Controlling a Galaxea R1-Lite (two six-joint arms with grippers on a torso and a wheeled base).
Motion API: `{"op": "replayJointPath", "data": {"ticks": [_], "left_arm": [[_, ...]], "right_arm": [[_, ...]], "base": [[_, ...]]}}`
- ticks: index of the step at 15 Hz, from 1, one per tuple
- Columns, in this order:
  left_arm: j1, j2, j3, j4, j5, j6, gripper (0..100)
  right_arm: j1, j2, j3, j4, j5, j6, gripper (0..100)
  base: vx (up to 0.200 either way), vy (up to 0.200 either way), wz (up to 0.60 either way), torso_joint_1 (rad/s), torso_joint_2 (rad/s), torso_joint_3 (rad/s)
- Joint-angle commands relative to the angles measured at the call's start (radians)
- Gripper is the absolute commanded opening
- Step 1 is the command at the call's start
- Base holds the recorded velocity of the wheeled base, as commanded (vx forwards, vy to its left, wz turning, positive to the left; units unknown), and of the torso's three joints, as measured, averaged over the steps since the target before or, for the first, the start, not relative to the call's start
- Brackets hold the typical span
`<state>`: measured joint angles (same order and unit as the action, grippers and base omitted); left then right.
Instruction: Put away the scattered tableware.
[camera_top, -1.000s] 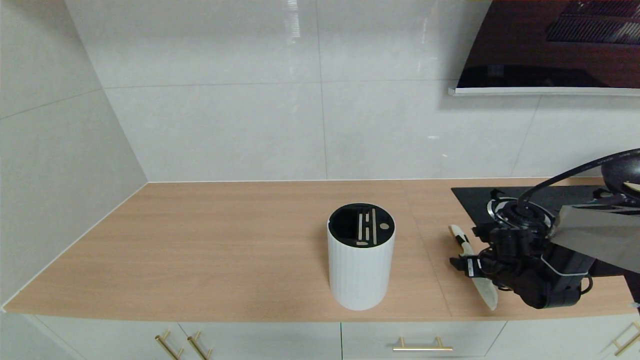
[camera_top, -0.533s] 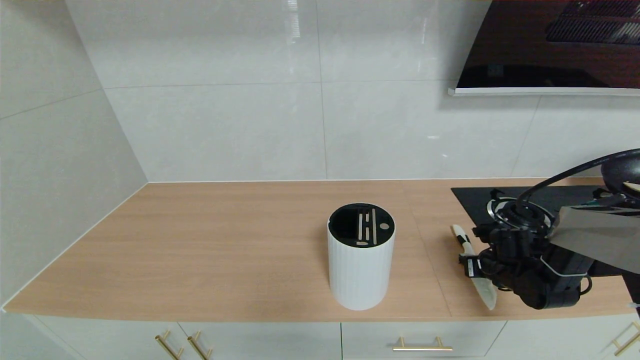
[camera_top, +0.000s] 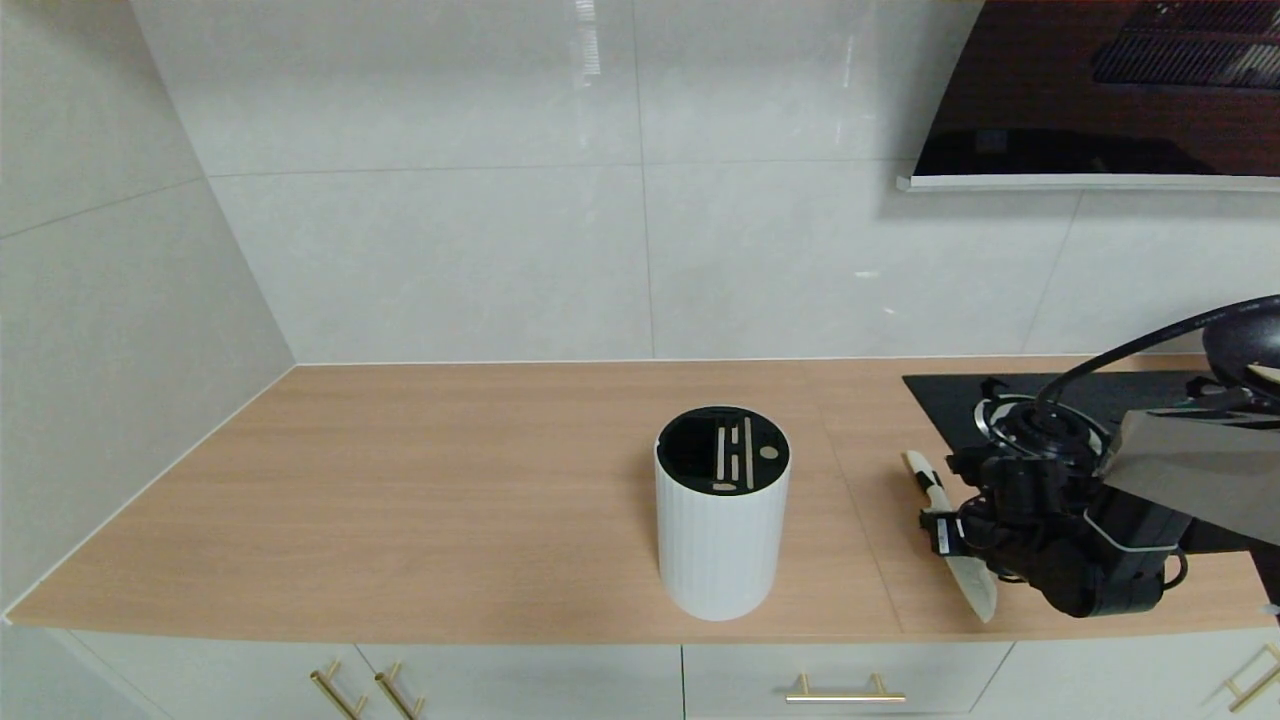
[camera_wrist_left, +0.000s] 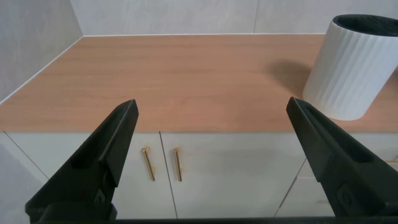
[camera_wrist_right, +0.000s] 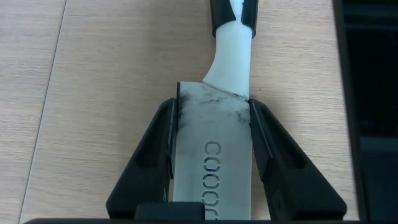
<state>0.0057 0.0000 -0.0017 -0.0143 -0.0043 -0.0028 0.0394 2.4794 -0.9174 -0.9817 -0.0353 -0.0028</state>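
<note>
A white knife (camera_top: 972, 585) with a black-banded handle lies flat on the wooden counter (camera_top: 450, 500), right of a white ribbed holder (camera_top: 722, 520) with a black slotted top. My right gripper (camera_top: 945, 530) sits low over the knife, just left of the cooktop. In the right wrist view its fingers (camera_wrist_right: 168, 130) press both edges of the knife's blade (camera_wrist_right: 214, 143) near the handle, so the right gripper (camera_wrist_right: 214, 107) is shut on it. My left gripper (camera_wrist_left: 211, 109) hangs open in front of the counter's edge, left of the holder (camera_wrist_left: 357, 68), holding nothing.
A black cooktop (camera_top: 945, 395) with a burner ring (camera_top: 1000, 415) lies just behind the right gripper, and a dark pan (camera_top: 1245, 340) stands at the far right. A tiled wall bounds the counter at the back and left. Bare counter stretches left of the holder.
The right gripper's fingers have drawn in onto the knife blade. The knife has shifted very slightly; the holder stays put.
</note>
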Motion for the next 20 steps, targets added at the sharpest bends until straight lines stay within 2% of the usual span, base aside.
{"op": "replayJointPath", "data": {"ticks": [1, 5, 7, 8, 9, 10, 11, 12, 13, 15, 16, 17, 18, 19, 20], "left_arm": [[0.000, 0.000, 0.000, 0.000, 0.000, 0.000, 100], [0.000, 0.000, 0.000, -0.001, 0.000, 0.001, 100], [0.000, 0.000, 0.000, 0.000, -0.002, 0.003, 100], [0.000, 0.000, 0.000, 0.000, -0.003, 0.007, 100], [0.000, 0.000, 0.000, 0.004, -0.016, 0.023, 100], [-0.001, 0.000, 0.000, 0.004, -0.034, 0.073, 100], [-0.001, 0.000, -0.008, 0.000, -0.053, 0.090, 100], [-0.003, 0.014, -0.047, 0.011, -0.076, 0.090, 100], [-0.004, 0.091, -0.129, 0.039, -0.135, 0.084, 100], [-0.006, 0.353, -0.334, 0.066, -0.284, 0.083, 100], [-0.006, 0.440, -0.391, 0.065, -0.319, 0.083, 100], [-0.009, 0.655, -0.534, 0.063, -0.364, 0.078, 100], [-0.038, 0.793, -0.627, 0.062, -0.375, 0.047, 100], [-0.125, 0.913, -0.713, 0.062, -0.375, -0.028, 100], [-0.221, 0.996, -0.767, 0.054, -0.375, -0.131, 100]], "right_arm": [[0.001, -0.100, 0.029, -0.003, 0.000, 0.010, 0], [0.004, -0.301, 0.097, 0.031, 0.003, 0.029, 0], [0.027, -0.408, 0.126, 0.055, 0.006, 0.044, 0], [0.070, -0.520, 0.161, 0.083, 0.005, 0.044, 0], [0.102, -0.582, 0.169, 0.113, 0.002, 0.046, 0], [0.136, -0.651, 0.169, 0.163, -0.001, 0.046, 0], [0.175, -0.728, 0.160, 0.215, -0.001, 0.046, 0], [0.206, -0.772, 0.141, 0.245, -0.003, 0.047, 0], [0.254, -0.817, 0.114, 0.299, -0.014, 0.047, 0], [0.350, -0.878, 0.048, 0.434, -0.048, 0.069, 0], [0.376, -0.890, 0.032, 0.459, -0.051, 0.087, 0], [0.435, -0.893, -0.011, 0.500, -0.060, 0.101, 0], [0.475, -0.892, -0.029, 0.520, -0.067, 0.101, 0], [0.516, -0.879, -0.047, 0.526, -0.077, 0.101, 0], [0.548, -0.867, -0.055, 0.528, -0.089, 0.101, 0]], "base": [[0.000, 0.000, 0.00, 0.000, 0.00, 0.000], [0.000, 0.000, 0.00, 0.000, 0.00, 0.000], [0.000, 0.000, 0.00, 0.000, 0.00, 0.000], [0.000, 0.000, 0.00, 0.000, 0.00, 0.000], [0.000, 0.000, 0.00, 0.000, 0.00, 0.000], [0.000, 0.000, 0.00, 0.000, 0.00, 0.000], [0.000, 0.000, 0.00, 0.000, 0.00, 0.000], [0.000, 0.000, 0.00, 0.000, 0.00, 0.000], [0.000, 0.000, 0.00, 0.000, 0.00, 0.000], [0.000, 0.000, 0.00, 0.000, 0.00, 0.000], [0.000, 0.000, 0.00, 0.000, 0.00, 0.000], [0.000, 0.000, 0.00, 0.000, 0.00, 0.000], [0.000, 0.000, 0.00, 0.000, 0.00, 0.000], [0.000, 0.000, 0.00, 0.000, 0.00, 0.000], [0.000, 0.000, 0.00, 0.000, 0.00, 0.000]]}}
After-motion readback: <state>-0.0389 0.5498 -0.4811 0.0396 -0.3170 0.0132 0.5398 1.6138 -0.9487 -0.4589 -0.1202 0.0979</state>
